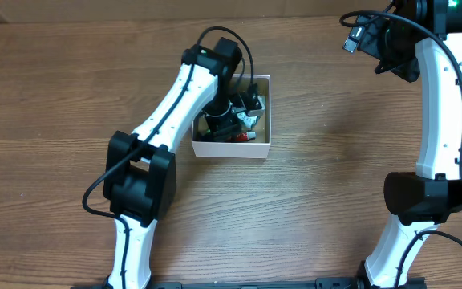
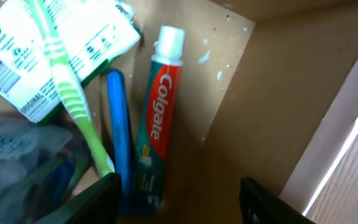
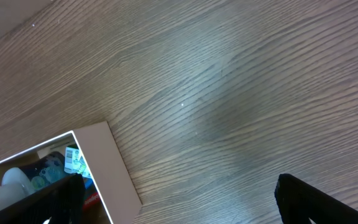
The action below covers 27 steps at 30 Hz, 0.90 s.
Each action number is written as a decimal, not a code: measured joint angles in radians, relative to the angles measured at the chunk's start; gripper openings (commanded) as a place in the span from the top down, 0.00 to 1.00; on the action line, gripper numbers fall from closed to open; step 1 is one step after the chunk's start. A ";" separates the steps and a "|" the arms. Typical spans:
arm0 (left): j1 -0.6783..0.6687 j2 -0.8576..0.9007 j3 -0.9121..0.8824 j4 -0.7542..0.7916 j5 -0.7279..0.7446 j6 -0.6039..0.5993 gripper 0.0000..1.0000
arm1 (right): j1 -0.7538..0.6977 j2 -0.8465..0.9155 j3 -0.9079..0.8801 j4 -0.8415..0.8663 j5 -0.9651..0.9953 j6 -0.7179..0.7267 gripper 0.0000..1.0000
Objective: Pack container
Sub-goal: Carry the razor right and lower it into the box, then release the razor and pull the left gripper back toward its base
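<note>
The container (image 1: 231,149), a small square box with white walls, sits mid-table. My left gripper (image 1: 233,108) reaches down into it and is open and empty (image 2: 179,199) above the brown floor (image 2: 260,93). Inside lie a red and green Colgate toothpaste tube (image 2: 157,118), a green toothbrush (image 2: 73,93), a blue stick-shaped item (image 2: 118,118) and a white and green labelled packet (image 2: 30,56). My right gripper (image 1: 379,44) is at the far right, open and empty (image 3: 179,202) over bare wood. The container's corner (image 3: 114,168) shows at its lower left.
The wooden table (image 1: 335,185) surrounds the box. The right arm's base (image 1: 431,197) stands at the right, the left arm's base (image 1: 156,285) at the front left. A cable plug (image 1: 351,40) hangs by the right wrist.
</note>
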<state>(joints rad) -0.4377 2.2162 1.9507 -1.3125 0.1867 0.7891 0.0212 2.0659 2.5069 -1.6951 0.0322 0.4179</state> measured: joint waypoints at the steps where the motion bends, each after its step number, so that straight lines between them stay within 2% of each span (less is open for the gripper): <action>1: -0.002 -0.002 0.000 0.000 -0.005 0.000 0.37 | 0.000 0.000 0.000 0.000 0.001 0.000 0.00; 5: -0.006 -0.049 0.000 0.000 -0.013 0.000 0.33 | 0.000 0.000 0.000 0.000 0.000 0.000 0.00; 6: -0.006 -0.072 0.000 0.001 -0.016 0.000 0.27 | 0.000 0.000 0.000 0.000 0.000 0.000 0.00; 7: -0.006 -0.094 0.000 0.003 -0.017 0.000 0.09 | 0.000 0.000 0.000 0.000 0.000 0.000 0.00; 8: -0.006 -0.125 0.000 0.005 -0.018 -0.001 0.00 | 0.000 0.000 0.000 0.000 0.000 0.000 0.00; 14: -0.006 -0.330 0.000 0.031 -0.028 -0.085 0.00 | 0.000 0.000 0.000 0.000 0.000 0.000 0.00; 20: -0.006 -0.549 0.001 0.010 -0.153 -0.362 0.00 | 0.000 0.000 0.000 0.000 0.000 0.000 0.00; 27: -0.006 -0.853 0.006 -0.170 -0.305 -0.643 0.00 | 0.000 0.000 0.000 0.000 0.000 0.000 0.00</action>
<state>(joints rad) -0.4435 1.3628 1.9564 -1.4822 -0.1181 0.1459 0.0212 2.0659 2.5069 -1.6951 0.0326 0.4179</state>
